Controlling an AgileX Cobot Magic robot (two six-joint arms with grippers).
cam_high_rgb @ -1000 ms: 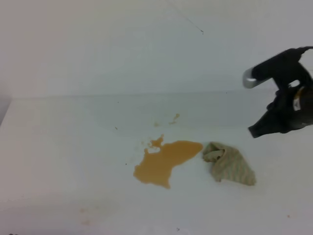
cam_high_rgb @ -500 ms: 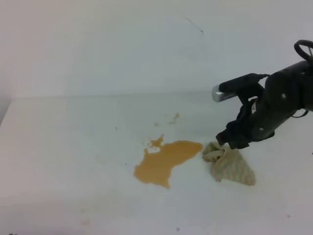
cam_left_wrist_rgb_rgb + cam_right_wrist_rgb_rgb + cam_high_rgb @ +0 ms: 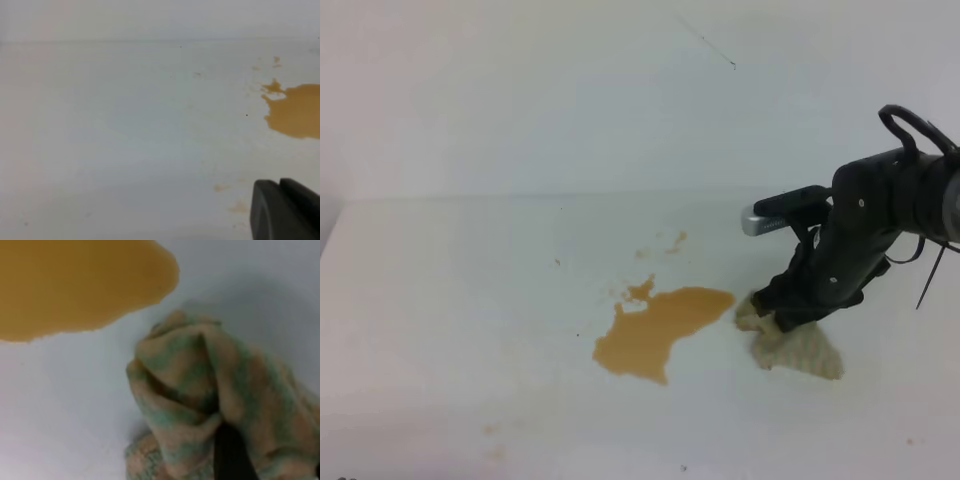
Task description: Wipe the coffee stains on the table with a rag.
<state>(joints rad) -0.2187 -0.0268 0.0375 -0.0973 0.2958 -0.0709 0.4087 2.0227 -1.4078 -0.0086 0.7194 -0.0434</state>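
Your right tool (image 3: 782, 315) down on the rag (image 3: 805, 350), jaw state indiscernible, left tool (image 3: 282, 210) away from the rag, coffee stains (image 3: 655, 330) beside rag on white bench (image 3: 450, 300)

High view faces table (image 3: 470, 300) frontally; wrist views low, sharing coffee stains (image 3: 660, 325).

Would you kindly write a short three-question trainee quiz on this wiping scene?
1. True or false: the rag already covers the coffee stains.
2. Which end effector is down at the rag: A) left, B) right?
3. Fill in: the small droplets lie on the ____ side of the puddle, toward the wall.

Key: 1 false, they lie side by side on the table; 2 B; 3 far.
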